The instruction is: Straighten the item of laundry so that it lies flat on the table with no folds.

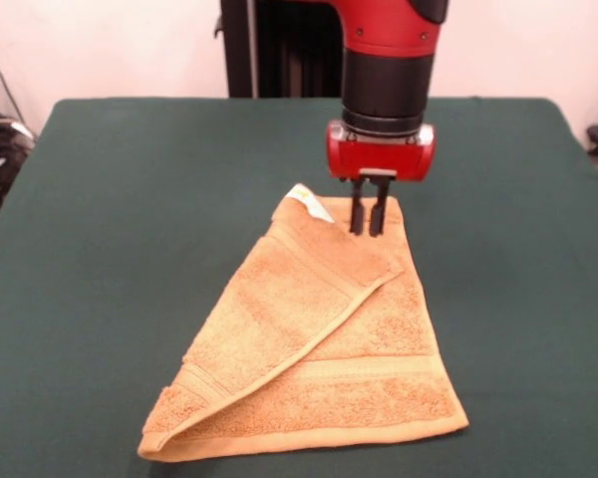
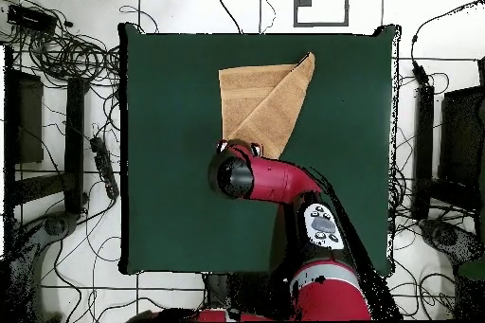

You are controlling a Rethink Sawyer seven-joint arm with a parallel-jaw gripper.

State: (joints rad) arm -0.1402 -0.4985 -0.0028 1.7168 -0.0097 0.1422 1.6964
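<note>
At the near edge of the green surface (image 1: 110, 249) in the front view, we see the orange-tan towel (image 1: 369, 388) lying with its widest part closest to the camera. Its near right corner lies flat, while its near left corner ends in a rolled fold. A woven band runs across it just above the near edge. From that left corner a large flap is folded diagonally over the rest, its edge running up and to the right, so the towel narrows toward the far end and makes a rough triangle. At the far tip a small white tag (image 1: 310, 202) sticks out on the left. Just right of the tag, the jaws (image 1: 368, 211) come straight down from the red and black arm (image 1: 384, 60) over the towel's far corner. The two dark fingers stand close together with only a thin gap, and we judge them clear of the cloth. From overhead, the towel (image 2: 263, 106) sits in the half of the surface away from the robot's base, and the arm (image 2: 275, 182) covers the end nearest the base.
</note>
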